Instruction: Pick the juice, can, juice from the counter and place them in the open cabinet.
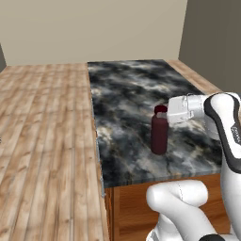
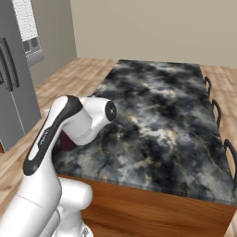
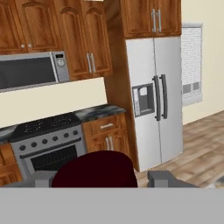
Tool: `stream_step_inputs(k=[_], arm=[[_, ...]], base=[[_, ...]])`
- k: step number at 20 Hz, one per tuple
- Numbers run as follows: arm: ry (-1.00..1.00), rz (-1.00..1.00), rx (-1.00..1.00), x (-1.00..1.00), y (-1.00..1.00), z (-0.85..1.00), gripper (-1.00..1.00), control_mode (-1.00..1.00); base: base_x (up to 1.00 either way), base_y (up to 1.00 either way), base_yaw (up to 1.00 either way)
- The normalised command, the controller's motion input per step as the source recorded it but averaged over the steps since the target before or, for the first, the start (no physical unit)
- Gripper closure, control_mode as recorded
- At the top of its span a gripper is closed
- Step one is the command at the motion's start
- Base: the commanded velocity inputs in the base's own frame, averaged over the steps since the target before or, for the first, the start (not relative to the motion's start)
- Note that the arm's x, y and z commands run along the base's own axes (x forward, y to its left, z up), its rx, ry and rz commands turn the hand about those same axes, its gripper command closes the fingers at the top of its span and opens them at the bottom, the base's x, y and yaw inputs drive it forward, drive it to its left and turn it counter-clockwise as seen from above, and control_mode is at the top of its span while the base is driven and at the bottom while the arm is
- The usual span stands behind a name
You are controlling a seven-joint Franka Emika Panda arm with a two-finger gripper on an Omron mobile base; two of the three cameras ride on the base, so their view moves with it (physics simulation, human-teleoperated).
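The claw (image 3: 98, 179) sits at the cap of a dark maroon juice bottle (image 1: 159, 133), which stands upright on the marbled counter (image 1: 132, 94) near its front edge. In the hand view the bottle's rounded dark top fills the space between the 2 grey fingertips (image 3: 162, 178), 1 on each side of it, so the claw appears clamped on the bottle's upper part, though I cannot see the contact itself. The bottle's base looks as though it rests on the stone, so I judge it gripped but not lifted.

Beyond the claw, straight ahead of it, stand a steel refrigerator (image 3: 153, 98), a stove (image 3: 48, 146) and a microwave (image 3: 30, 72) under reddish-brown wall cabinets (image 3: 65, 30), all with doors closed as far as I can tell. The open cabinet of the task is not something I can pick out.

As a judgement: the task is at its start. This is 1 of 3 items, held but not carried; the can and the other juice are not placed, as far as these pictures tell.
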Motion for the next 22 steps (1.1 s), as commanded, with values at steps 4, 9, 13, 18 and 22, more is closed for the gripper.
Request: stream_step_inputs(k=[4, 9, 13, 18, 22], arm=[[0.05, 0.00, 0.00, -0.07, 0.00, 0.08, 1.00, -1.00], [0.00, 0.00, 0.00, 0.00, 0.00, 0.00, 1.00, -1.00], [0.00, 0.00, 0.00, 0.00, 0.00, 0.00, 1.00, -1.00], [0.00, 0.00, 0.00, 0.00, 0.00, 0.00, 1.00, 1.00], [0.00, 0.00, 0.00, 0.00, 0.00, 0.00, 1.00, 1.00]], base=[[0.00, 0.00, 0.00], [0.00, 0.00, 0.00], [0.00, 0.00, 0.00], [0.00, 0.00, 0.00], [-0.28, -0.02, -0.03]])
